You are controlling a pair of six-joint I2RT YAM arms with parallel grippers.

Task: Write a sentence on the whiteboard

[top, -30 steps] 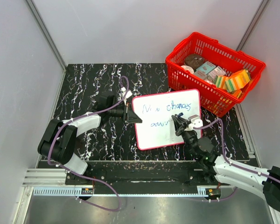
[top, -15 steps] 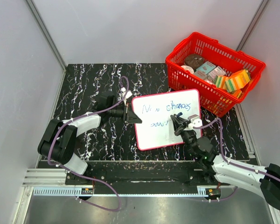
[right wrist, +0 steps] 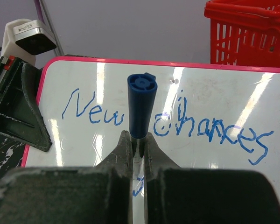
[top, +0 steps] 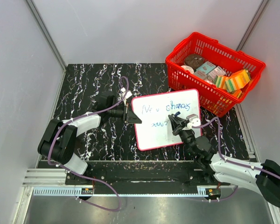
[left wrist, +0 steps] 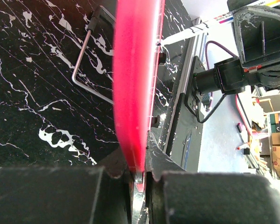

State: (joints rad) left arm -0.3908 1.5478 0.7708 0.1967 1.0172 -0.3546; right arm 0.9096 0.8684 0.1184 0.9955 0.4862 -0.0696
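Note:
The whiteboard (top: pixel 155 136), white with a thin red rim, lies tilted on the black marble table. Its left edge (left wrist: pixel 135 93) is pinched between the jaws of my left gripper (left wrist: pixel 139 175), also visible from above (top: pixel 130 115). The sentence (right wrist: pixel 91 114) is blue script reading "New chances", with a shorter second line (top: pixel 157 124) below it. My right gripper (right wrist: pixel 138 142) is shut on a blue marker (right wrist: pixel 141 105). It holds the marker over the board's middle, just right of the second line (top: pixel 175 122). The marker's tip is hidden.
A red basket (top: pixel 191 84) of packaged goods stands at the back right, touching the whiteboard's far right corner. A bent wire loop (left wrist: pixel 84 60) lies on the table beside the board's edge. The table's front rail (top: pixel 144 165) runs just below the board.
My right gripper and the marker have shifted slightly left and up across the board. The left gripper and the board have stayed put.

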